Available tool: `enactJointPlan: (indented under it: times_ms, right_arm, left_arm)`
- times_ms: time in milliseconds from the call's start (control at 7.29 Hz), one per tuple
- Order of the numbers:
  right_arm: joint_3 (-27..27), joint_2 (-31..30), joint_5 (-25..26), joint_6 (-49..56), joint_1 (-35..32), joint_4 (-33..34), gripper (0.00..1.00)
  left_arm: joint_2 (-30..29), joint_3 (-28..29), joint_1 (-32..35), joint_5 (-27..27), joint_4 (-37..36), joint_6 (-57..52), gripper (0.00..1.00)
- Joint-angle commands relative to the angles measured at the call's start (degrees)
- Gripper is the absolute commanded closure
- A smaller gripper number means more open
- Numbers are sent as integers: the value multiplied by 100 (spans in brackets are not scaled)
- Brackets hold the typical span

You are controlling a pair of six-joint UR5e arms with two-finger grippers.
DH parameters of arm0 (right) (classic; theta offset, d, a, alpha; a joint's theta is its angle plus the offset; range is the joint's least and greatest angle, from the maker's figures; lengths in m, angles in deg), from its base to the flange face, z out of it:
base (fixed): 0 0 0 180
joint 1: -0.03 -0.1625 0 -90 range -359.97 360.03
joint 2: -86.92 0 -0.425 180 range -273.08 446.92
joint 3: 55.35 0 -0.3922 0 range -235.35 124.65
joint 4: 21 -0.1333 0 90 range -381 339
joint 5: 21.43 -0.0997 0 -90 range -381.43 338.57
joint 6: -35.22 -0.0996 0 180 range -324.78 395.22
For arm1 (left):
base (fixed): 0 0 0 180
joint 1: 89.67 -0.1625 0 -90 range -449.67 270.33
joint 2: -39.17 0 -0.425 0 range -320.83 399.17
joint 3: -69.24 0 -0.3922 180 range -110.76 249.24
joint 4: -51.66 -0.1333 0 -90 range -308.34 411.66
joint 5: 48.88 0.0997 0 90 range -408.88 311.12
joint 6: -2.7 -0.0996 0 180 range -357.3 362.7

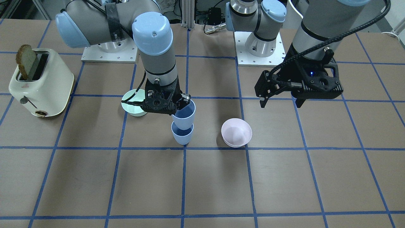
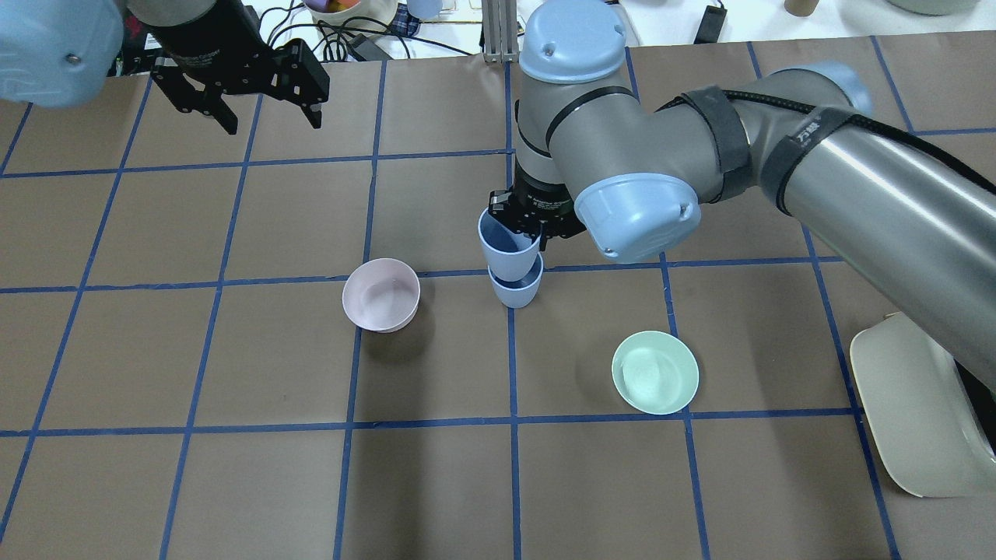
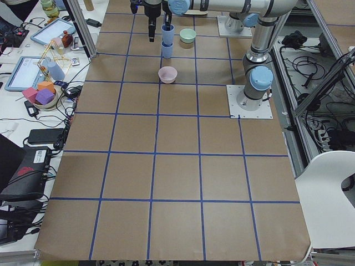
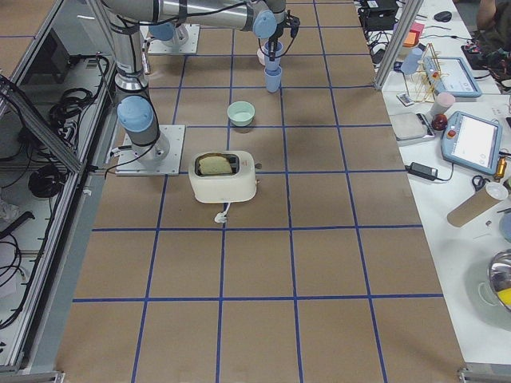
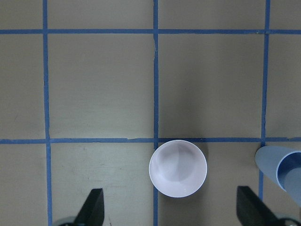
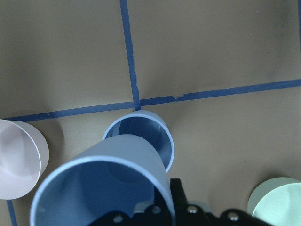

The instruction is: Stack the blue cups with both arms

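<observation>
Exterior front-facing: my right pincer pinches the rim of the upper blue cup, a pale blue-grey tapered tumbler. It leans slightly, with its base in the mouth of the lower blue cup. That twin stands upright on the brown, blue-taped worktop. My left pincer hangs spread and empty, well apart from the cups. A pink bowl sits near them, a mint-green bowl is partly hidden by the right pincer, and a toaster stands farther off.

Overhead exterior: both cups sit on a tape line between the two bowls, mouths up, their thin rims catching the light.

Left wrist-mounted: I look straight down on the pink bowl between two spread fingers. The blue cups show at the right edge.

Right wrist-mounted: the held cup's mouth fills the foreground and overlaps the lower cup, which stands just beside a tape crossing.
</observation>
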State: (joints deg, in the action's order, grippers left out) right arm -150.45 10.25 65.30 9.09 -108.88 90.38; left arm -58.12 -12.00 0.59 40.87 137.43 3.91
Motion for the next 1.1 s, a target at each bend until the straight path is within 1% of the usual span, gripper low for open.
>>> enactJointPlan:
  times_ms: [0, 549, 686, 824, 961]
  right_arm:
    - [-34, 29, -7, 12, 54, 59, 98]
    - [-52, 108, -33, -58, 116, 154, 94]
    - [-52, 169, -33, -24, 116, 173, 91]
    - [-52, 248, -24, -67, 116, 173, 78]
    - [-43, 301, -59, -85, 116, 181, 49]
  left_arm:
    - [-1, 20, 0, 7, -7, 3, 0]
    - [-10, 38, 0, 7, -7, 3, 0]
    - [-1, 29, 0, 7, -7, 3, 0]
    - [-1, 38, 0, 7, -7, 3, 0]
    - [-1, 38, 0, 7, -7, 3, 0]
